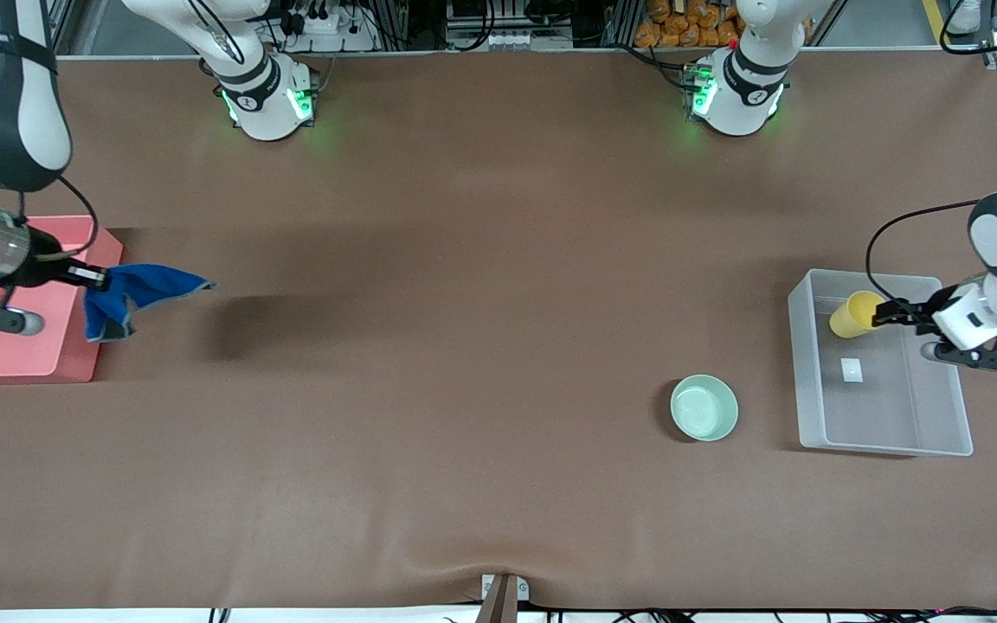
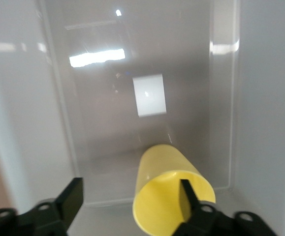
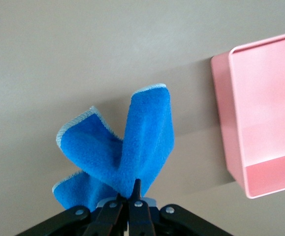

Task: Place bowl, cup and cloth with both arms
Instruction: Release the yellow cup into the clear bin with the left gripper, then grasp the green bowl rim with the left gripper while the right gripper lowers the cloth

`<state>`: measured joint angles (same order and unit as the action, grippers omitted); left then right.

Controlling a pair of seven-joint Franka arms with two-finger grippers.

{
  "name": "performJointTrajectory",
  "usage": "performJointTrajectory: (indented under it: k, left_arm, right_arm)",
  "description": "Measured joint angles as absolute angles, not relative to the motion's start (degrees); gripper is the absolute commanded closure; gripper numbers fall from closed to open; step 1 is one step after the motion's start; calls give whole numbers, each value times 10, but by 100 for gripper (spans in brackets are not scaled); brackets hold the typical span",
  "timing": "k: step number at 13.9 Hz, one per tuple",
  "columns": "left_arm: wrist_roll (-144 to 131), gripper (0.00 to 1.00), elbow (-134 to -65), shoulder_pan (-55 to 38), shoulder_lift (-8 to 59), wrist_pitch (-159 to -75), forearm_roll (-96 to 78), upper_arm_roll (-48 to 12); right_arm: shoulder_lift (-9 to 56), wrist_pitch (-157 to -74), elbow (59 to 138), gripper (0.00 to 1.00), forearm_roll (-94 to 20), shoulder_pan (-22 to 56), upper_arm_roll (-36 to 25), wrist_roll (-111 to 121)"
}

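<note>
Over clear bin [image 1: 884, 433], left end effector [image 2: 130, 199] open, cup [image 2: 169, 189]

Colour rundown: table [image 1: 481, 346] is plain matte brown. Cloth [image 1: 131, 294] is royal blue with a thin pale grey-blue stitched edge. Cup [image 1: 852, 316] is solid yellow, bowl [image 1: 704, 407] glossy pale mint green. One bin [image 1: 5, 355] is salmon pink, the other bin [image 1: 884, 446] frosted clear with a small white label. Arms white with black bands, green lights at the bases.
</note>
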<state>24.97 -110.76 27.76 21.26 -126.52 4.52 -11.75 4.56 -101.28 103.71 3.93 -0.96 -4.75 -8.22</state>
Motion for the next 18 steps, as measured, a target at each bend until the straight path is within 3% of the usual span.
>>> performJointTrajectory:
  k: [5,9,13,18]
  left_arm:
    - [247,0,-1013,277,191,-1168,40,-200]
    - [245,0,-984,265,199,-1157,29,-280]
    - [286,0,-948,207,274,-1175,32,-288]
    - [399,0,-919,189,389,-1277,49,-287]
  right_arm:
    - [42,-1014,993,100,58,-49,-52,10]
    - [42,-1036,984,100,58,-132,-56,149]
    - [47,-1057,984,100,58,-201,-57,251]
    - [86,-1119,987,100,58,-254,-57,337]
